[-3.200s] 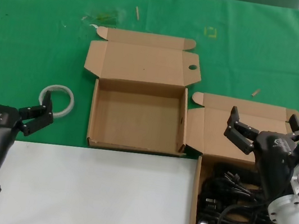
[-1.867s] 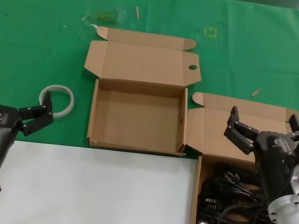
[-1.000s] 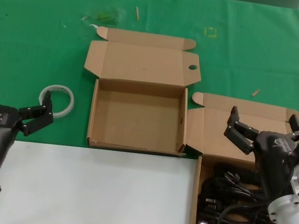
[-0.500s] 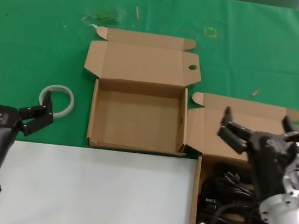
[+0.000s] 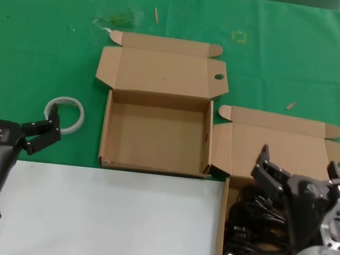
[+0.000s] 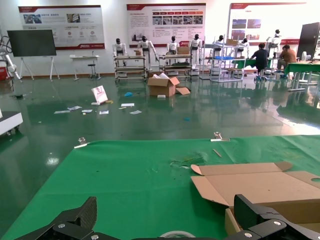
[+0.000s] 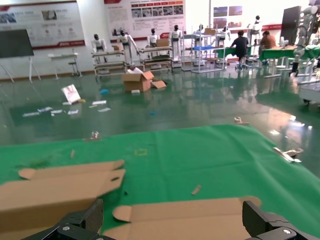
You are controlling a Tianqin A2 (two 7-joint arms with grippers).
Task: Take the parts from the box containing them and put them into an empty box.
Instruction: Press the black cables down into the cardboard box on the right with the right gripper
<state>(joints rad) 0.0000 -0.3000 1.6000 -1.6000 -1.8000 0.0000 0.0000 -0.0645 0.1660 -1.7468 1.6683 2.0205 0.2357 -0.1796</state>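
**Now the right arm drops toward the cord box**

Nearest to you, the right gripper (image 5: 298,175) sits lower and closer to the robot than it did a moment ago. For several seconds it hung level with the lid of the shallow brown cardboard box that holds the cords (image 5: 224,220); now its black fingers (image 5: 268,174) are spread wide, holding nothing, over the near part of the lid, just short of the tangle of thin black coiled power cords (image 5: 257,229). You can read this as the reach beginning: nothing is gripped yet, and every cord you can see lies inside that box. The fingertips are not yet over the coils in the head view, and the right wrist view shows only the spread finger ends and cardboard flaps beyond.

On the other side, the left gripper (image 5: 10,116) has not moved; it waits with its fingers apart, holding nothing, over the near edge of the green cloth. Just beyond it, on the green cloth (image 5: 42,36), lies the white ring of tape (image 5: 65,113), which is no part of your job.

Farther out, the second shallow brown cardboard box (image 5: 106,156) stands open and bare inside, its hinged lid (image 5: 159,71) folded back and away from you. It sits just left of the cord box, their flaps nearly meeting, so the carry should be short. Expect the loops to snag one another when you lift.
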